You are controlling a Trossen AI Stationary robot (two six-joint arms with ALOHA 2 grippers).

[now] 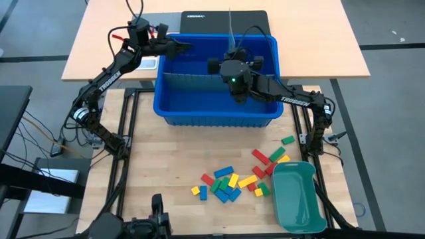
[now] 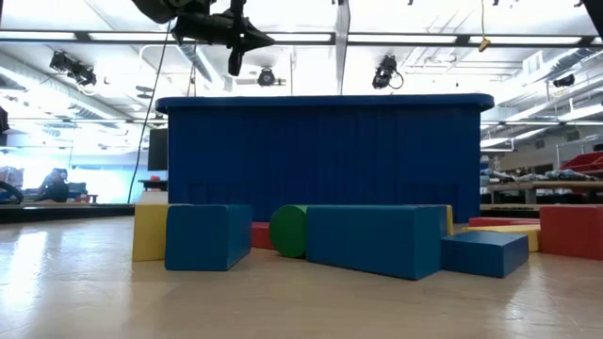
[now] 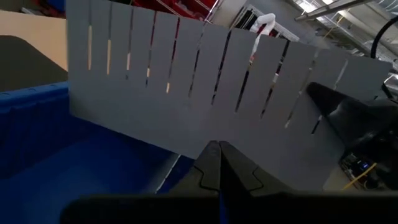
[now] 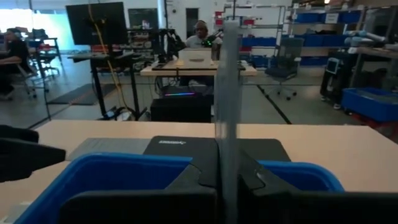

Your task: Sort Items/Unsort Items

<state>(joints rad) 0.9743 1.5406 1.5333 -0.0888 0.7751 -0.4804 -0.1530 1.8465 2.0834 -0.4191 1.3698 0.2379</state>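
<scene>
The items, small red, yellow, green and blue blocks [image 1: 229,182], lie loose on the table's near right; the low view shows them close up [image 2: 377,240]. Beside them stands a teal tray [image 1: 299,196]. A big blue bin [image 1: 216,109] stands at the far middle. Above it my right gripper [image 1: 232,52] is shut on a grey slotted divider sheet [image 3: 186,81], which shows edge-on in the right wrist view [image 4: 227,74]. My left gripper [image 1: 188,46] is shut, hovering over the bin's far left corner, a short way from the sheet and touching nothing. My right gripper pinches the sheet's near end [image 4: 227,146] between its two fingers, one on each face. The fingers lie level and point toward the table's far edge. The sheet stands on edge, reaches out beyond the fingers, and is lifted clear above the bin's rim.
A second grey divider [image 1: 192,74] stands inside the bin, running left to right. A closed black laptop [image 1: 226,20] lies on the wooden desk behind the bin. A person [image 4: 200,28] sits at a desk in the room beyond. Bare table lies left of the blocks.
</scene>
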